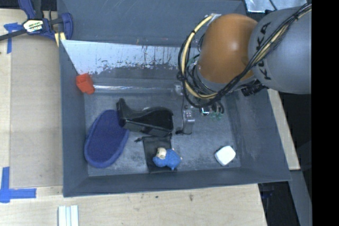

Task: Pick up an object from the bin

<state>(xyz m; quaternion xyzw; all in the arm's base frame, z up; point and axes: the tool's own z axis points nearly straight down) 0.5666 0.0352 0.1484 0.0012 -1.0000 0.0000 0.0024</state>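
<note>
Your claw (pixel 185 123) sits at the right end of a glossy black angular thing (pixel 148 119) lying mid-floor in the grey bin (pixel 159 13), and you cannot tell whether the claw is apart or together. Left of that black thing lies a blue oval pad (pixel 106 139). Up-left of it is a small orange block (pixel 83 83), just below it a blue and yellow toy (pixel 167 159), and below-right, well apart, a white block (pixel 225 155).

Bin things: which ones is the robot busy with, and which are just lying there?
Job: gripper; black thing right beside it, probably.
Lying about: red block; blue pad; blue toy; white block.
</note>
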